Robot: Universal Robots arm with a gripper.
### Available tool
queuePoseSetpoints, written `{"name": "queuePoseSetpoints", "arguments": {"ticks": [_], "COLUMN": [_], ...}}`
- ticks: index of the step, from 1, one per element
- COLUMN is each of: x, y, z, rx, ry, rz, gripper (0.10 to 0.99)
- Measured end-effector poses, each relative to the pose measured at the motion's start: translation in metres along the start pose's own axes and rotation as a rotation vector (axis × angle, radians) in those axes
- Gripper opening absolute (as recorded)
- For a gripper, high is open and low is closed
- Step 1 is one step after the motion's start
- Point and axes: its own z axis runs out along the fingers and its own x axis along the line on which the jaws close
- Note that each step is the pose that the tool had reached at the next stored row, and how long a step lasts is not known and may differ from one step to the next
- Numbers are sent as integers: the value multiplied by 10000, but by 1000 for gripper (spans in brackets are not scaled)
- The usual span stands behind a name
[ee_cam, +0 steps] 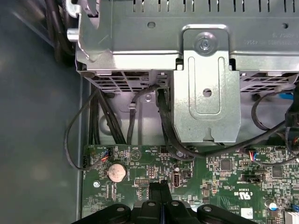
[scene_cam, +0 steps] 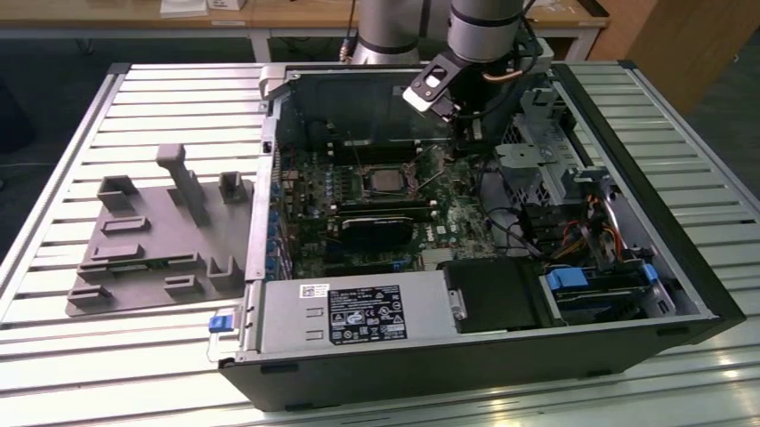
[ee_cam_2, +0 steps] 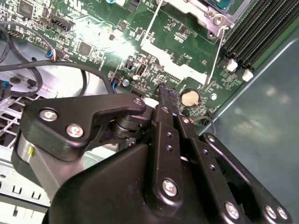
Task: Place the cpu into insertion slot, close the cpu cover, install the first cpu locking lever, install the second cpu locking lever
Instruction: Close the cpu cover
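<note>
One gripper [ee_cam: 160, 186], with one coin cell [ee_cam: 116, 172] near its tips. One case [scene_cam: 475, 378], one socket [scene_cam: 383, 181], one grey fixture [scene_cam: 155, 240] right beside the case.

Exterior view: the arm [scene_cam: 487, 22] runs off the top edge, and the bench [scene_cam: 119, 374] is cut at both sides and the bottom. The insertion slot [scene_cam: 359, 182] and the cpu [scene_cam: 383, 181] are too small there for me to judge how the metal parts around them stand.

Second wrist view: the slot is cut by the top edge, and the hand [ee_cam_2: 167, 92] hides the board [ee_cam_2: 121, 18] under its black body. Its fingertips [ee_cam_2: 163, 92] meet; nothing sits between them.

First wrist view: the hand runs off the bottom edge, and the cables [ee_cam: 163, 121] vanish behind the drive cage [ee_cam: 205, 84].
</note>
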Motion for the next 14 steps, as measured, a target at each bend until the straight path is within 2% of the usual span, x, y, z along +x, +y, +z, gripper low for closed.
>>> {"name": "queuePoseSetpoints", "arguments": {"ticks": [5,6,8,12,14], "x": [0,0,1,0,0], "y": [0,1,2,8,9], "z": [3,3,6,8,8], "rx": [3,32,204,656,804], "ry": [3,3,-10,-62,-76], "rz": [-2,-3,2,9,11], "gripper": [102,102,102,102,102]}}
